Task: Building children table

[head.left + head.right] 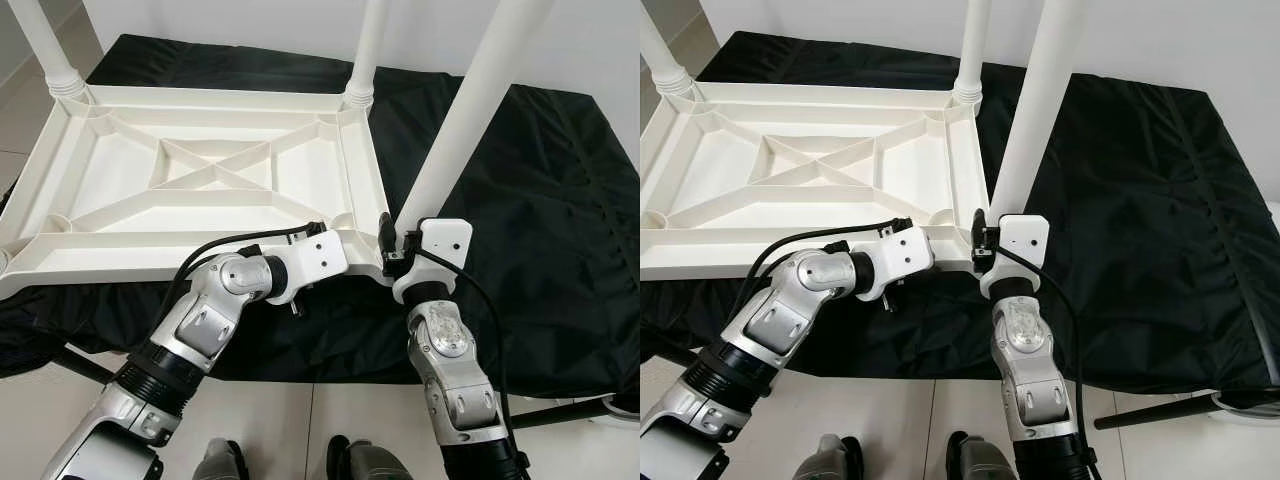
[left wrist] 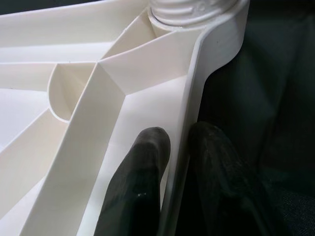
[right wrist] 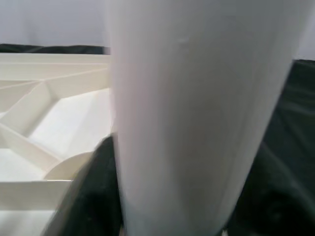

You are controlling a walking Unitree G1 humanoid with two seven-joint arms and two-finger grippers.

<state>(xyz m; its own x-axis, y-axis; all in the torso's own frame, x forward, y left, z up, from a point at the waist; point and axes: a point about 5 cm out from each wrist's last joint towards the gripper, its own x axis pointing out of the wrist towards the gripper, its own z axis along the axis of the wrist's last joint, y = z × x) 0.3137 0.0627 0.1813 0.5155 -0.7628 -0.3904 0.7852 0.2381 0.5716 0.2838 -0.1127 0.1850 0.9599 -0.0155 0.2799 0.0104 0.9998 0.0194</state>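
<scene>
Black cloth (image 1: 540, 200) covers the bench under an upturned white tabletop (image 1: 200, 170).
Left tool (image 2: 179, 147) pinches the tabletop's rim; right tool (image 1: 400, 245) grips a white leg (image 1: 455, 140).

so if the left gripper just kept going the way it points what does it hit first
Likely the screwed-in leg base at the corner ahead. The left gripper straddles the tabletop's side rim, which runs straight to that socket; depth is uncertain.

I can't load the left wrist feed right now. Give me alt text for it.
The left hand pinches the raised rim of the upside-down white table top, one black finger inside the rim and the other outside over the black cloth. Ahead, white ribs run toward the corner, where the threaded base of a table leg sits in its socket.
</scene>
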